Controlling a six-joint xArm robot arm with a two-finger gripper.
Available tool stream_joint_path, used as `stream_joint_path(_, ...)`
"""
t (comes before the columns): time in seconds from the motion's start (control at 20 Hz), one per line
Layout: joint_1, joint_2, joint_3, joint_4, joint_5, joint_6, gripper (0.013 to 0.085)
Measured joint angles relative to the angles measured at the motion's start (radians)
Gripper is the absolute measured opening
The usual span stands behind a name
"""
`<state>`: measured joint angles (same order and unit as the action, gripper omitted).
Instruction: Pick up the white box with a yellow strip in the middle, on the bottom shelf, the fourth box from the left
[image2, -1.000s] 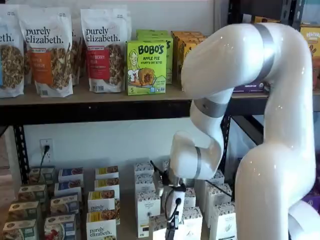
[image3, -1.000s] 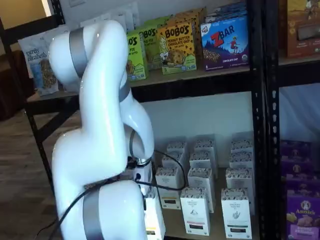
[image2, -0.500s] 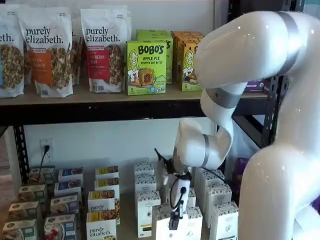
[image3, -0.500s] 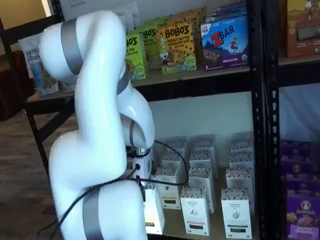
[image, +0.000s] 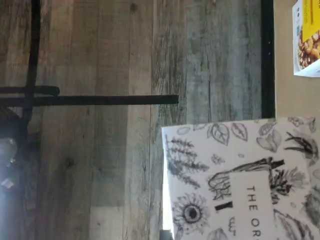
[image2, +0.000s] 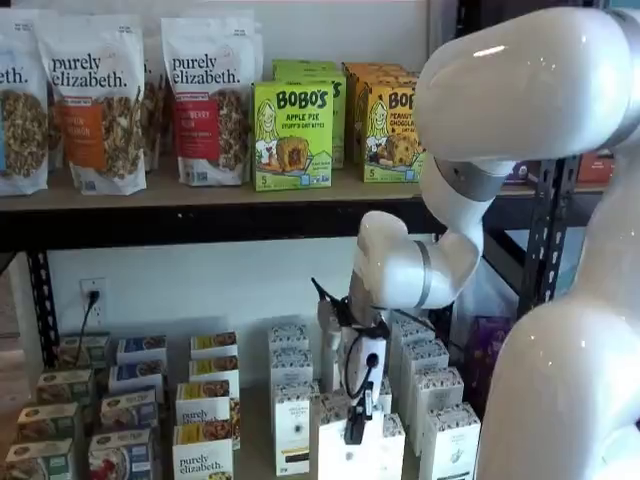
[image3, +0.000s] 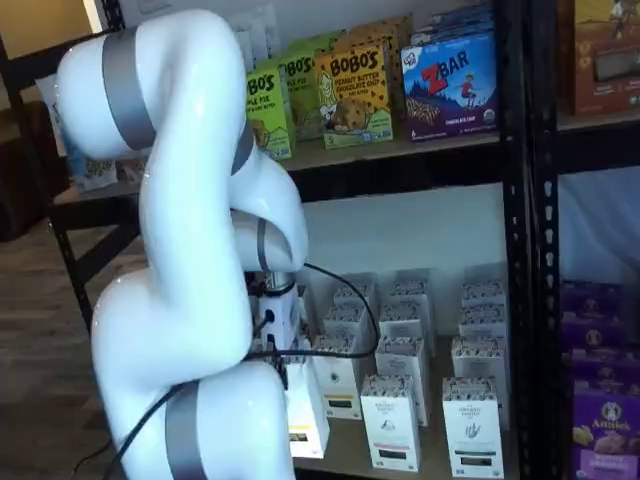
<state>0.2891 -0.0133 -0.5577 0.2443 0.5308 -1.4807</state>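
The white box (image2: 345, 445) seemingly sits in the pincer (image2: 355, 430); grip can't be judged.

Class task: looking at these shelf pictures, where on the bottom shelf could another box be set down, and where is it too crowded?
Bare board on the bottom shelf shows in a shelf view in front of the white tea cartons. In a shelf view, a narrow aisle runs between the purely elizabeth boxes and the cartons. Around the white box under the end effector it is crowded.

Glossy plastic arm (image2: 520, 90); matt card white box (image: 240, 180) (ink-printed); weathered wood floor (image: 125, 50).
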Motion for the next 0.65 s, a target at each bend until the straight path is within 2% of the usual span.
stream_joint_path(0.3,-0.016,-0.174,0.059,-0.021,0.094,0.019,0.0530)
stream_joint_path(0.65,-0.019,-0.279,0.084,-0.050,0.170,0.049,0.0530)
